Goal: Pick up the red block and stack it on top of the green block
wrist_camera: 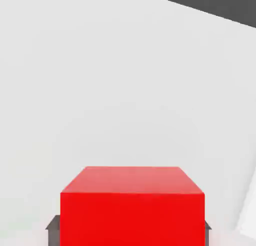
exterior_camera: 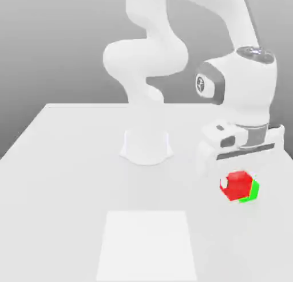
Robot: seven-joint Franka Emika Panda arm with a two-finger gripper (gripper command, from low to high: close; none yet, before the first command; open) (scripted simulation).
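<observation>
The red block (exterior_camera: 234, 185) sits low at the exterior view's right, just under the white hand. My gripper (exterior_camera: 238, 180) reaches down around it. In the hand view the red block (wrist_camera: 132, 205) is close up, and a dark finger pad (wrist_camera: 53, 224) presses against each of its sides, so the gripper (wrist_camera: 128, 229) is shut on it. The green block (exterior_camera: 252, 190) peeks out from behind the red block on its right and lower side in the exterior view, mostly hidden by it. I cannot tell whether the two blocks touch.
The arm's white base (exterior_camera: 146, 146) stands at the middle of the pale table (exterior_camera: 63, 177). A lighter square patch (exterior_camera: 147, 246) lies on the table towards the near edge. The table's far edge runs behind the base.
</observation>
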